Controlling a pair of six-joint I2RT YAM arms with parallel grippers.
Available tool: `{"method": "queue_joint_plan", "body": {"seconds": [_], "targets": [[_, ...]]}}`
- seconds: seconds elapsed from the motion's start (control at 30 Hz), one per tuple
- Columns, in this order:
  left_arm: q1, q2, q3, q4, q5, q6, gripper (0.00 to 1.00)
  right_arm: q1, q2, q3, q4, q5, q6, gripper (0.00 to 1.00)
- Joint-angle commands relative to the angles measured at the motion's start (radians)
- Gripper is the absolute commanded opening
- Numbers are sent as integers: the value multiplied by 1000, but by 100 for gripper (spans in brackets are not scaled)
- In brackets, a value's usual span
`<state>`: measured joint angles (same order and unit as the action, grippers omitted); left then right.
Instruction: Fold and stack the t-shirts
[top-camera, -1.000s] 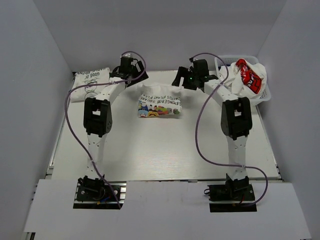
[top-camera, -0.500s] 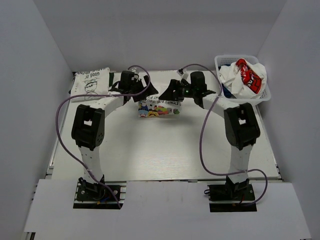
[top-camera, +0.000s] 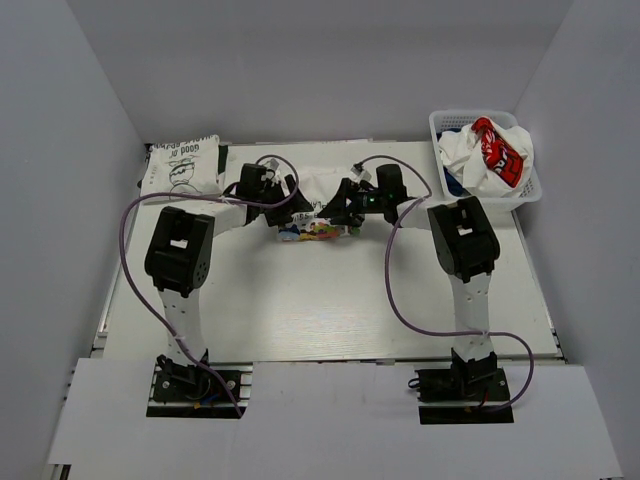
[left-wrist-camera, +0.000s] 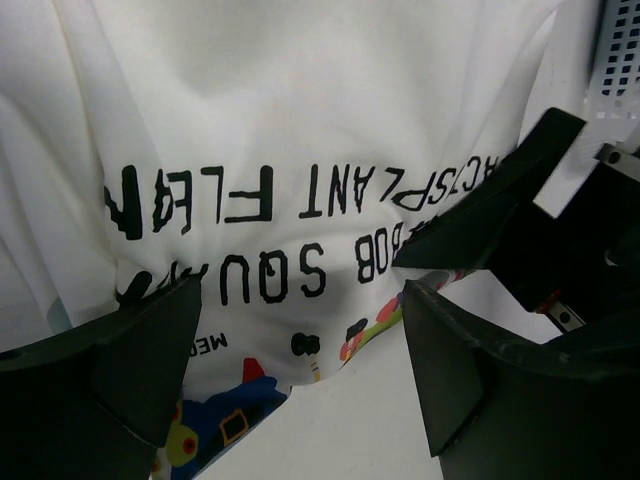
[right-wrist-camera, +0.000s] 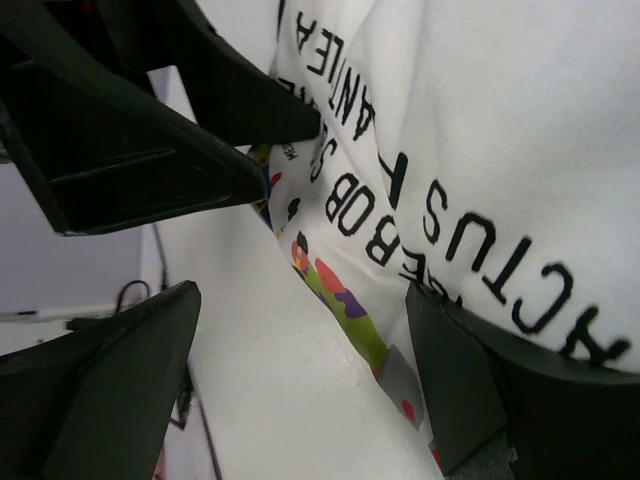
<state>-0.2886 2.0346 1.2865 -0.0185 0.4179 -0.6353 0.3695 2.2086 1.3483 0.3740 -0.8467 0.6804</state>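
White cartoon-print tee (top-camera: 320, 188) lies mid-table, partly folded. Note the left gripper (left-wrist-camera: 300, 370) and right gripper (right-wrist-camera: 300, 360) poised over its printed end, both spread, grasping nothing. You have 1 folded tee (top-camera: 183, 165) far left; heaped tees (top-camera: 490, 150) in the basket (top-camera: 527, 192) remain.

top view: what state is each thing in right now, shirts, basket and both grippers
cartoon-print t-shirt, partly folded, lying on the table, not gripped
line-drawing t-shirt, folded, lying in the far-left corner
red-print t-shirt, crumpled, unfolded, in the basket
basket, upright, far right, full of cloth
left gripper, open, jaws astride the cartoon-print t-shirt's edge
right gripper, open, over the same edge
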Motion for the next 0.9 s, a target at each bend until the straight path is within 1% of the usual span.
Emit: {"method": "queue_joint_plan", "body": {"seconds": [0.0, 0.07, 0.1, 0.13, 0.17, 0.2, 0.23, 0.33, 0.4, 0.5, 0.53, 0.57, 0.63, 0.8, 0.87], "targets": [[3, -76, 3, -169, -100, 45, 92, 6, -93, 11, -251, 216, -185, 90], [3, -131, 28, -178, -139, 57, 93, 8, -182, -9, -262, 238, -209, 90], [3, -149, 28, -178, -168, 77, 94, 5, -235, -20, -268, 276, -246, 90], [3, -165, 37, -178, -183, 89, 96, 5, -259, -17, -294, 287, -261, 90], [-7, -178, 46, -178, -227, 106, 96, 2, -291, -14, -306, 296, -280, 90], [-7, -188, 47, -190, -255, 141, 97, 6, -305, 1, -331, 314, -335, 90], [-7, -198, 72, -208, -277, 157, 97, 2, -303, 8, -352, 319, -350, 90], [-7, -185, 86, -187, -291, 195, 98, -1, -259, 80, -373, 290, -364, 90], [-7, -154, 108, -152, -252, 204, 98, 2, -198, 104, -374, 269, -357, 90], [-7, -61, 223, -155, -205, 215, 98, 0, -109, 182, -357, 226, -315, 90], [-18, -35, 293, -155, -189, 215, 98, -3, -93, 230, -350, 216, -309, 90], [-18, -7, 321, -155, -153, 215, 98, -3, -55, 239, -343, 216, -291, 90], [-18, 64, 379, -146, -125, 203, 98, -1, -38, 261, -327, 219, -279, 90], [2, 191, 447, -156, -125, 192, 98, -3, 17, 261, -314, 225, -277, 90], [2, 245, 461, -156, -157, 192, 98, -9, 45, 265, -325, 236, -277, 90]]}}
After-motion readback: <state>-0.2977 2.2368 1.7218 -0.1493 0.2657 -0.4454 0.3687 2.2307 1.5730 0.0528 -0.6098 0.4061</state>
